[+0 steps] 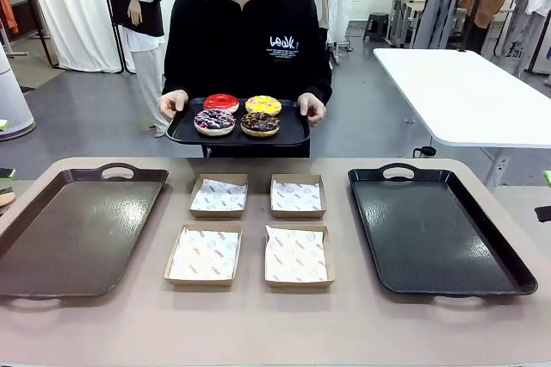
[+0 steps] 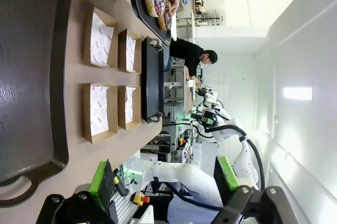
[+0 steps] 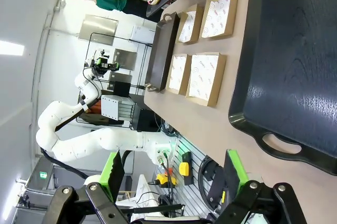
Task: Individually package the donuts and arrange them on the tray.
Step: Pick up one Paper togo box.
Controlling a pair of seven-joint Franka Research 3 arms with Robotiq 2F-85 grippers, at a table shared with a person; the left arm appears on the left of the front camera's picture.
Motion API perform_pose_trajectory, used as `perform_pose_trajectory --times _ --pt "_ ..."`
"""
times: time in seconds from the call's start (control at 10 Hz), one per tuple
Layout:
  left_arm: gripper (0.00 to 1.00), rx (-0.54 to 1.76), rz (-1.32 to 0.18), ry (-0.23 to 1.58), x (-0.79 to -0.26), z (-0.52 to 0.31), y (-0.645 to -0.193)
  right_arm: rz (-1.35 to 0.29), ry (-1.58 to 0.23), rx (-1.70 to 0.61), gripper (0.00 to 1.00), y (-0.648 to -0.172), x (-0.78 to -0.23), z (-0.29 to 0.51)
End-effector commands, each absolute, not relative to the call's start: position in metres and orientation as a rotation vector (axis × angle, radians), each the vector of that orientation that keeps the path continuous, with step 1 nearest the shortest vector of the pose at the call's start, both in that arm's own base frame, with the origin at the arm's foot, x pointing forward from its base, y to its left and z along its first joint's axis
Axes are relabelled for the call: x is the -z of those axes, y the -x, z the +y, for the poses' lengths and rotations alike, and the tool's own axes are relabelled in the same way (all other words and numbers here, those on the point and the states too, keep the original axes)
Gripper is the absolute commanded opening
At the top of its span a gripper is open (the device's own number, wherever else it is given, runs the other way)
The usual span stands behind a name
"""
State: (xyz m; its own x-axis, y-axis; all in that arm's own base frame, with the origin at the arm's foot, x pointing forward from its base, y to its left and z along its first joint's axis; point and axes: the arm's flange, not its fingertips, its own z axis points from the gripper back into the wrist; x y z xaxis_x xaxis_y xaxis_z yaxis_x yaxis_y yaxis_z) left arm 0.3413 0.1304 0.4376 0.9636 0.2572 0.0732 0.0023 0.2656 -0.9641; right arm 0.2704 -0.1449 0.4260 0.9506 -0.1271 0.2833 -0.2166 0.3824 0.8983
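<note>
A matte tan tabletop with rounded corners (image 1: 258, 332) takes up the near part of the front view. It stands in a bright room with a grey floor, and a plain white table (image 1: 465, 91) stands farther off at the right.

Two large rectangular plastic trays with cut-out handles lie on the tan top. A dull brown-black tray (image 1: 69, 229) is at the robot's left, and a glossy black tray (image 1: 430, 229) with a faintly grained sheen is at its right. Between them sit four shallow brown cardboard boxes (image 1: 204, 255) in two rows of two, each lined with white printed paper (the sheets lie a little crumpled).

Beyond the far edge, a person in a black top (image 1: 245, 40) holds a smaller black serving tray (image 1: 185, 133) clear of the tabletop, one hand at each end. Four ring donuts lie close together on it:

- Back left: a glossy red donut (image 1: 221, 102).
- Back right: a yellow sprinkled donut (image 1: 263, 105).
- Front left: a dark chocolate donut with purple-white sprinkles (image 1: 214, 121).
- Front right: a dark chocolate donut with pale sprinkles (image 1: 260, 124).

In its wrist view, the left gripper (image 2: 163, 174) has its black, green-padded fingers wide apart with nothing between them. The right gripper (image 3: 172, 166) is the same in its own wrist view.
</note>
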Motion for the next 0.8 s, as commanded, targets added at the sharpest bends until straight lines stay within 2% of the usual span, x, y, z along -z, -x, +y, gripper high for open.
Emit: perform_pose_trajectory --times 0.0,0.6,0.7 --pt "1.0 -0.174 -0.243 1.306 -0.439 0.13 -0.341 -0.345 -1.204 -0.062 1.0 -0.271 -0.426 -0.144" --pt "1.0 -0.174 -0.233 1.294 -0.438 0.13 -0.341 -0.345 -1.204 -0.062 1.0 -0.271 -0.426 -0.144" --pt "1.0 -0.179 -0.241 1.184 -0.446 0.122 -0.364 -0.345 -1.204 -0.062 1.0 -0.271 -0.426 -0.144"
